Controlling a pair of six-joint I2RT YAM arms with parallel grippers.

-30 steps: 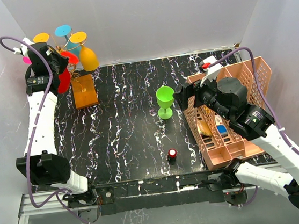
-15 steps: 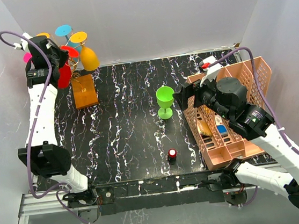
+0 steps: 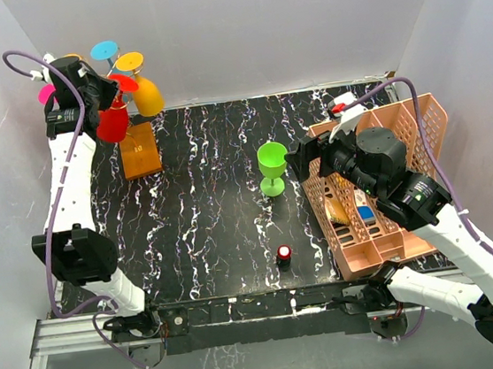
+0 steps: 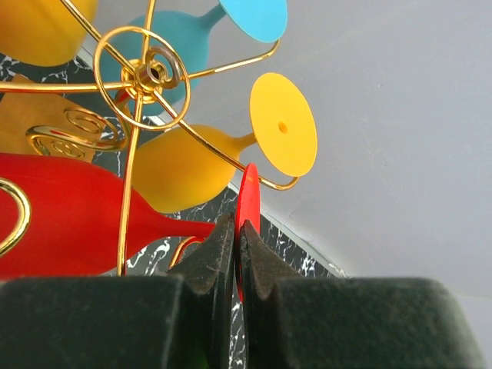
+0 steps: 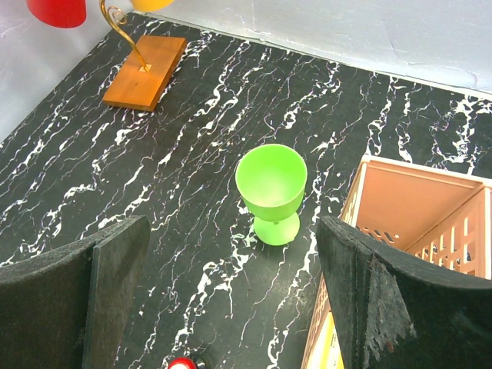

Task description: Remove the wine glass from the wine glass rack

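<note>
At the far left corner of the desk (image 3: 205, 207), the red wine glass (image 3: 113, 124) hangs tilted, bowl downward, among the curled arms of the wine glass rack (image 3: 138, 149), above that rack's orange-brown block base. Its flat red foot (image 4: 247, 198) is clenched at the rim by the left jaws, the 2 dark pads (image 4: 211, 254) pressed to either face of the disc, and the stem runs off leftward to the bowl. A gold wire arm crosses just beside the foot; whether the stem touches the wire I cannot tell. Just beside the red glass hangs a yellow glass (image 4: 181, 169), its round foot close above the red one, and a blue glass (image 4: 177, 54) hangs behind the rack's spiral hub. Near the middle of the desk a green glass (image 5: 270, 181) stands upright, well apart from the rack. Above the desk the right jaws are released and spread wide, with the green glass seen between them. A salmon-pink lattice basket (image 3: 426, 115) sits at the right side, just beside the green glass, and a small red-capped object (image 3: 284, 253) stands near the front edge.
</note>
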